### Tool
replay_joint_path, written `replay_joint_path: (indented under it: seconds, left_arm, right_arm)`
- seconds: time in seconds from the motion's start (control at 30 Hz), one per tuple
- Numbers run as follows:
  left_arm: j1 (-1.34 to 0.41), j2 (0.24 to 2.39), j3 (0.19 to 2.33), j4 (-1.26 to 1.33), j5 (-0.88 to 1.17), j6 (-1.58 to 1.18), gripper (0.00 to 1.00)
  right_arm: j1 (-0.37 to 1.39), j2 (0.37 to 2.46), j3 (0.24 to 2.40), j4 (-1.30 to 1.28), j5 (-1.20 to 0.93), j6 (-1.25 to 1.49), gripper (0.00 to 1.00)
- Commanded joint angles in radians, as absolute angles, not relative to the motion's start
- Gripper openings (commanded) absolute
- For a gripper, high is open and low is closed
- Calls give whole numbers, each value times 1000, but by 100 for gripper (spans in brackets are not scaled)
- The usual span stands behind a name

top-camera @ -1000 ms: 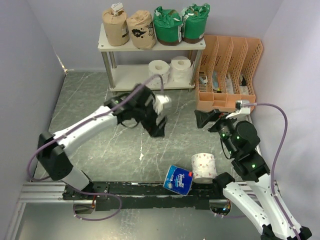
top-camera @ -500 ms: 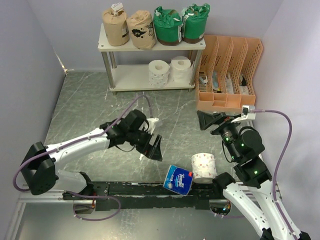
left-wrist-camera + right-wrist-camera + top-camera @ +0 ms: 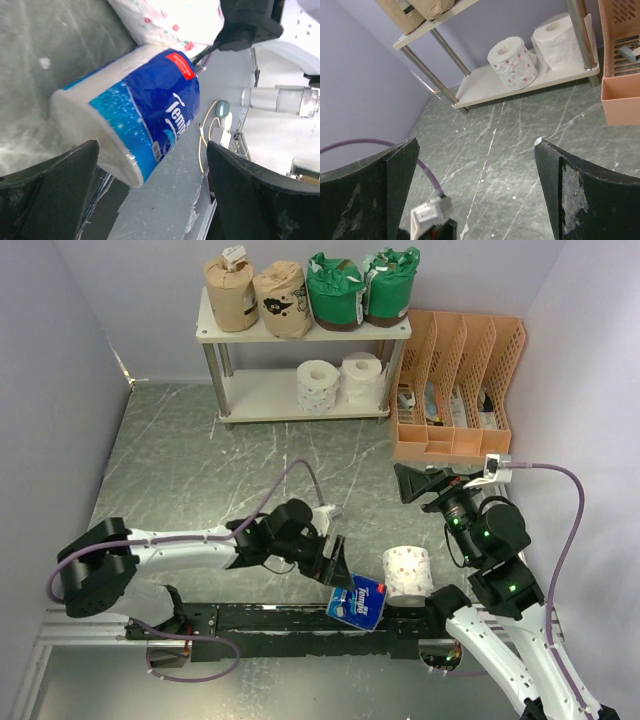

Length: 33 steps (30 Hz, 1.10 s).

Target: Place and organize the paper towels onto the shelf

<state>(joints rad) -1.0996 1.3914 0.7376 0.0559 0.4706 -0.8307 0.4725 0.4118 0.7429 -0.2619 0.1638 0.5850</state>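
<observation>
Blue film wraps the paper towel roll that the left claw is reaching for. It lies on its side at the very near edge of the bench, partly on the black rail. It is pressed up against, or just beside, a white roll with red dots. The left claw is spread wide with nothing pinched. In its wrist view the blue-wrapped roll sits ahead of the opening and apart from both fingers.

The right claw hangs spread and empty, well clear of both rolls (its camera looks toward the shelf).

Several things could go wrong from here:
- **Pushed off the edge:** a finger landing on the roll instead of passing beside it could shove it off the rail, since so little bench lies under it.
- **Neighbour disturbed:** the same shove could set the dotted roll rolling.
- **Slipping grip:** the slick wrap and soft paper would likely squash and slide under a shallow pinch.

The roll's long axis runs slantwise across the claw's opening. Its bare white end points to the lower left of the wrist view, and the red-labelled end points toward the dotted roll. A closing claw would likely twist the roll rather than seat it.

The shelf stands at the far side, well apart. Its upper board is full with two brown-wrapped and two green-wrapped rolls. The lower board holds two white rolls and has bare space to their left.
</observation>
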Motion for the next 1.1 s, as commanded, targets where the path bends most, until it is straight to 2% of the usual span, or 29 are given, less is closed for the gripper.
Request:
replay_joint_path:
  seconds: [0.0,0.23,0.4,0.6,0.67,0.73,0.9,1.07]
  left_arm:
    - [-1190,1468,738,226,433,-913,100]
    - [-1251,1526,759,214,362,-917,99]
    - [-1257,1518,753,197,338,-918,86]
    - [-1273,1514,752,200,340,-935,50]
    - [-1280,1511,762,190,340,-933,33]
    - [-1285,1510,781,163,338,-920,10]
    - [-1293,1476,897,-35,247,-809,7]
    - [-1295,1459,1225,-524,-93,-551,7]
  right_arm:
    - [472,397,740,-275,156,585,100]
    - [472,378,739,-289,162,580,100]
    - [472,361,730,-298,166,580,100]
    - [472,342,719,-310,172,580,100]
    - [472,341,721,-311,175,576,100]
    - [472,341,724,-310,178,570,100]
    - [472,344,736,-311,187,553,100]
    - [472,328,738,-313,206,540,100]
